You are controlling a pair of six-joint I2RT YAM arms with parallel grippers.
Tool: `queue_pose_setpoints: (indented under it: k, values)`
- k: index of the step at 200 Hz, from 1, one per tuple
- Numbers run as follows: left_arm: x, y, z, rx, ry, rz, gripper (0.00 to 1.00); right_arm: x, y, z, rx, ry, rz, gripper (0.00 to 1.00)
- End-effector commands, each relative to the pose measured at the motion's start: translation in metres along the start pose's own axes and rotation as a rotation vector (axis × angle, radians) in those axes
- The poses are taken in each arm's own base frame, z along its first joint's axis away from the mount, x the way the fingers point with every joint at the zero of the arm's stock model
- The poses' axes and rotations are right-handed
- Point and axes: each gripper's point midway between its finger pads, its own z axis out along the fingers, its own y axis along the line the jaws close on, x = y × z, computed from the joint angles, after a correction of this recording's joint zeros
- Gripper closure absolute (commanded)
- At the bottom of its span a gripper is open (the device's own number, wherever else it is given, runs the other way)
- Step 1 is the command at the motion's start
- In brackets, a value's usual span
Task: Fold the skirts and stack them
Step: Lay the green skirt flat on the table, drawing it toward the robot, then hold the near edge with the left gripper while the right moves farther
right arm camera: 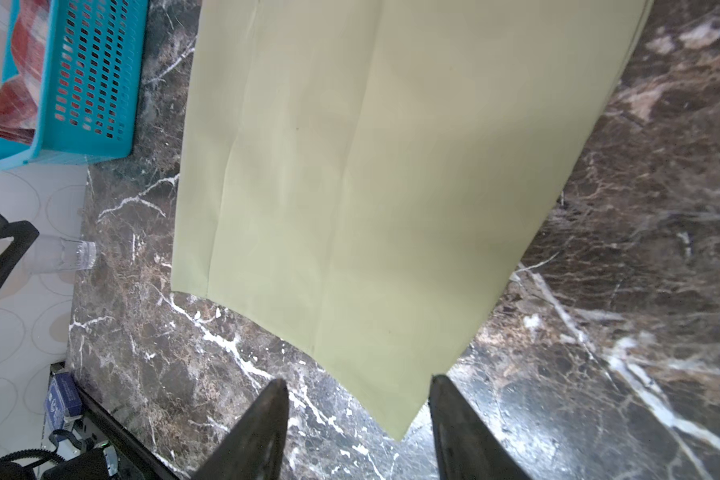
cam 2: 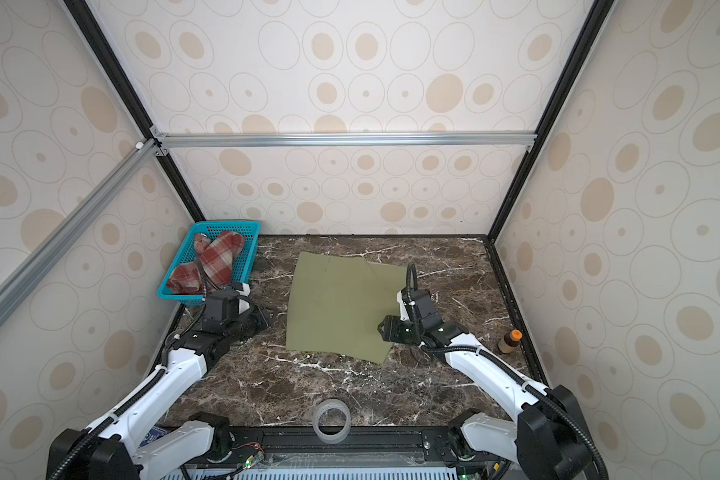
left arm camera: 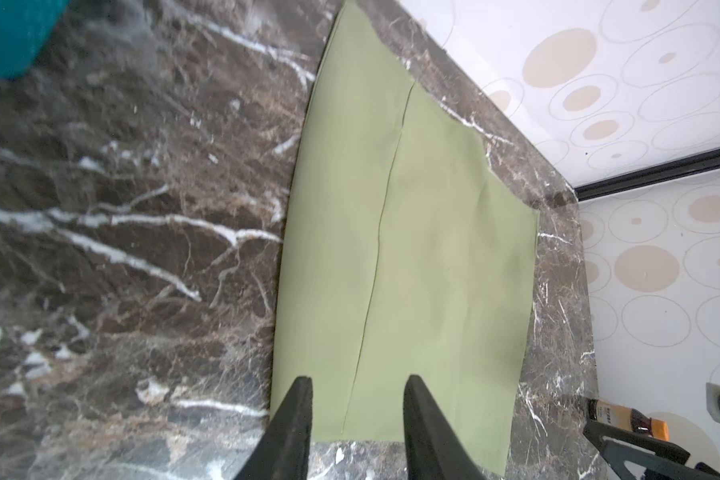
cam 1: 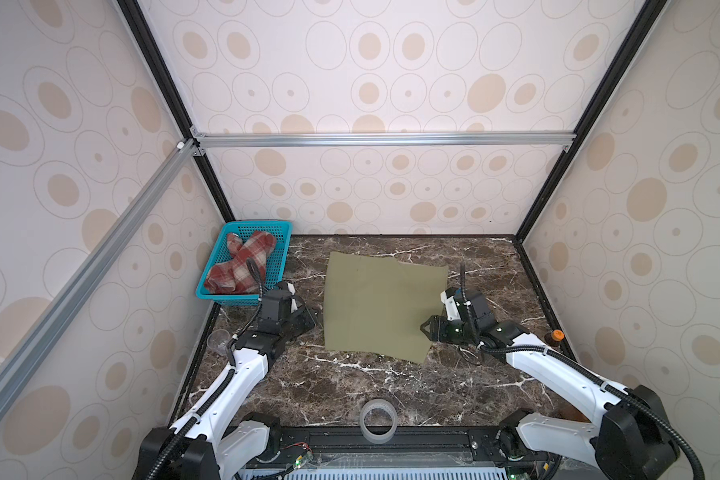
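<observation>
One woolly red-and-cream plaid skirt (cam 1: 242, 262) bunched in teal mesh basket (cam 1: 203, 291), far left of marble table (cam 1: 350, 395). Left tool (left arm camera: 356, 384), jaws part open, empty, just beside left edge of one thin flat olive-green skirt (cam 1: 375, 307), mid-table. Right tool (right arm camera: 358, 384), jaws apart, empty, over its near right corner.

The two arms I drive from here, the left arm (cam 1: 242, 374) and the right arm (cam 1: 558, 370), have glossy white shells on their long links and matte black housings at the shoulders, elbows and wrists. I can see a ribbed black cable (cam 1: 508, 351) running along the outside of each, fastened with thin pale ties and looping over the black camera block at the wrist. The left pincer (left arm camera: 358, 382) and the right pincer (right arm camera: 360, 382) end in plain dark fingers (left arm camera: 294, 424) that taper to narrow, blunt tips.
</observation>
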Motion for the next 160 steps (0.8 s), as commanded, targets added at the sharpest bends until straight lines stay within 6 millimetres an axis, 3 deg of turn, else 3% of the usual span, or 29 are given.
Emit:
queue_pose_setpoints:
  k: [1, 18, 62, 120, 160]
  values:
    - [-0.006, -0.008, 0.009, 0.013, 0.009, 0.037, 0.66, -0.003, 0.003, 0.007, 0.01, 0.011, 0.02, 0.46]
    - [0.004, -0.009, 0.023, 0.014, 0.042, 0.051, 0.67, 0.004, -0.002, 0.017, 0.022, 0.037, 0.049, 0.54]
    - [0.049, 0.002, 0.06, -0.027, 0.19, 0.088, 0.71, 0.025, -0.027, 0.04, 0.087, 0.086, 0.144, 0.95]
    - [0.089, 0.033, 0.08, -0.116, 0.306, 0.088, 0.74, 0.044, -0.058, 0.059, 0.244, 0.167, 0.2, 1.0]
    - [0.115, 0.052, 0.08, -0.175, 0.388, 0.083, 0.75, 0.041, -0.077, 0.064, 0.359, 0.201, 0.191, 1.0]
